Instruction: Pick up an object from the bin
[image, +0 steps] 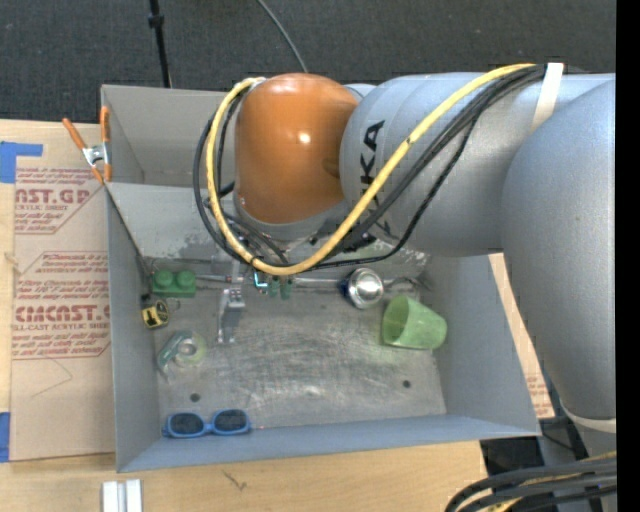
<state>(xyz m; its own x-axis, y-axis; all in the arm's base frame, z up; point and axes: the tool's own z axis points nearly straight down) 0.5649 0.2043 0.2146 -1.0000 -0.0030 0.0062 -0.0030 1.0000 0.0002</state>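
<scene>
— What is the biggest thing here?
— My own grey arm (500, 150), coming in from the right and covering the back of the grey metal bin (130, 400). The black letters "KA" can be read on its shell, right beside the rounded orange cover (290, 150). Yellow and black cables (300, 264) loop round that cover.

— And your gripper?
— My gripper (262, 282) sits under the orange cover, low over the back middle of the bin floor. I cannot tell whether it is spread or pressed together, and I see nothing in it.

— What lies nearest to it?
— A shiny silver round thing (365, 288) is near on its right. A small grey metal piece (232, 318) lies just in front, to its left. I cannot tell which of them it is over.

— And the rest, going down in size?
— A pale green plastic cup (412, 325) is tipped on its side at the right. Blue sunglasses (207, 424) lie by the front wall. A green toy block (175, 283) is at the back left. A clear tape ring (182, 352) lies in front of the block. A little yellow-and-black thing (153, 316) is by the left wall.
</scene>
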